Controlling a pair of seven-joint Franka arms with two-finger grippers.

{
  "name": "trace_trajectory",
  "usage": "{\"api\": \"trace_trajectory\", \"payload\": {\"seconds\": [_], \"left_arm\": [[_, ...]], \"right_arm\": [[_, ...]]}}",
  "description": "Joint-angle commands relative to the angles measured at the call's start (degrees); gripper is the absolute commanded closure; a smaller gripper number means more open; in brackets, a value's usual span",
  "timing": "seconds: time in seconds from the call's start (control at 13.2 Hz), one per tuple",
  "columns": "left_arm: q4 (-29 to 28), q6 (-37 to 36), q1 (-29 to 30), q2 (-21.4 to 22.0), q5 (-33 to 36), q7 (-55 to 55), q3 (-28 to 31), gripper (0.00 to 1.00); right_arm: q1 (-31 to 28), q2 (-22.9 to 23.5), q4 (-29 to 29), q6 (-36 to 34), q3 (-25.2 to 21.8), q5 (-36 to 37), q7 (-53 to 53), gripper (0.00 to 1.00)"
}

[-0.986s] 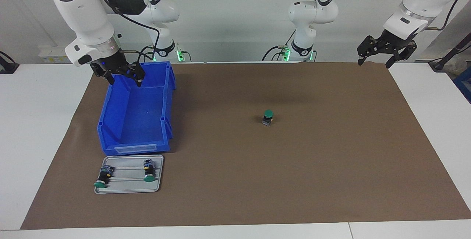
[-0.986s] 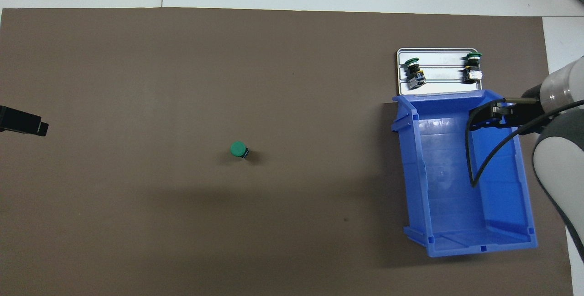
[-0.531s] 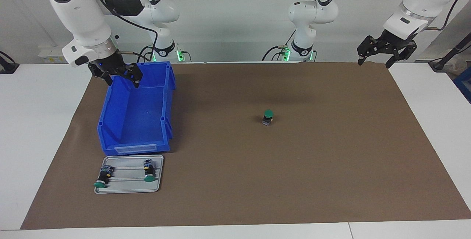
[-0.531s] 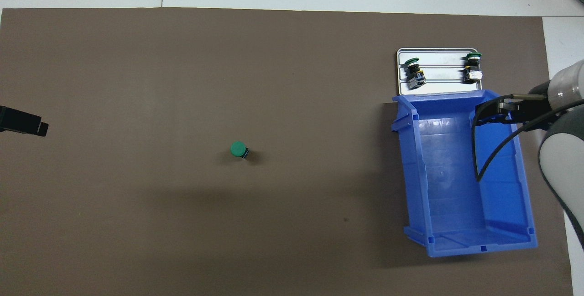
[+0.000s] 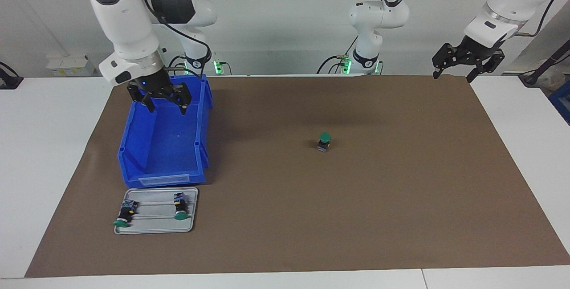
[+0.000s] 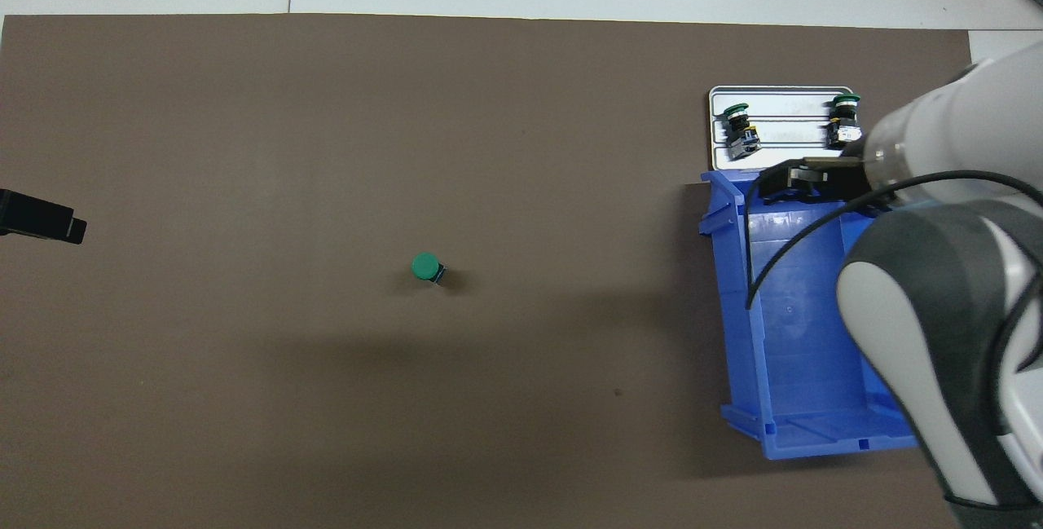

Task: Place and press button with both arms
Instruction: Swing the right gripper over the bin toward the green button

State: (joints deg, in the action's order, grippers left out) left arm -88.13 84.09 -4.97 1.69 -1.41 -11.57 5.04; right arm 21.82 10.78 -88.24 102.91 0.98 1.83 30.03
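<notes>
button: stands upright, green cap up, alone on the brown mat, centre of the facing frame, just right of middle. Nothing touches it. Cap-up looks like the pose needed for a straight downward press.
spare buttons: two more lie on their sides on the grey tray, lower left of the facing frame, one at the tray's left end, one toward its right. Looks like the supply stock.
bin: blue, open top, nothing visible inside, left of the facing frame directly above the tray; tray edge sits just beside the bin's low front wall.
right tool: over the upper end of the bin, hanging in the air, fingers spread, holding nothing. Seen from overhead it covers the bin's upper rim near the tray.
left tool: parked at the upper right of the facing frame, over the mat's corner edge, fingers spread, empty. Arm is waiting. In the overhead frame it shows only as a black tip at the left edge.
open room: wide bare mat all round the button; either arm can probably reach it without obstruction.
edges: bin walls and tray lip are the only raised things, both clustered at the right arm's end of the tabletop. The right arm is already clear of the bin wall and sweeping sideways.
</notes>
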Motion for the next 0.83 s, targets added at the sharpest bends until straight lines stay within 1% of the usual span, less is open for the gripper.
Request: {"api": "trace_trajectory", "payload": {"seconds": [0.0,0.08,0.23,0.38,0.45,0.61,0.76], "left_arm": [[-1.8,-0.1,0.7,1.7,-0.5,-0.1,-0.4,0.00],[-1.8,-0.1,0.7,1.7,-0.5,-0.1,-0.4,0.00],[-1.8,-0.2,0.7,1.7,-0.5,-0.1,-0.4,0.00],[-1.8,-0.2,0.7,1.7,-0.5,-0.1,-0.4,0.00],[-1.8,-0.2,0.7,1.7,-0.5,-0.1,-0.4,0.00],[-1.8,-0.2,0.7,1.7,-0.5,-0.1,-0.4,0.00],[-1.8,-0.2,0.7,1.7,-0.5,-0.1,-0.4,0.00]], "right_arm": [[5.6,9.7,10.0,0.4,-0.2,1.7,9.7,0.10],[8.2,11.6,11.1,1.4,-0.2,1.8,13.2,0.12],[13.1,14.9,11.0,5.8,-0.2,2.4,21.2,0.13],[15.6,17.0,11.0,7.9,-0.2,2.7,26.4,0.14],[17.9,19.3,11.2,8.8,-0.6,2.8,28.7,0.14],[19.8,23.8,12.2,13.9,-0.7,5.0,35.5,0.15],[19.9,26.7,14.1,15.8,-0.5,5.6,38.5,0.16]]}}
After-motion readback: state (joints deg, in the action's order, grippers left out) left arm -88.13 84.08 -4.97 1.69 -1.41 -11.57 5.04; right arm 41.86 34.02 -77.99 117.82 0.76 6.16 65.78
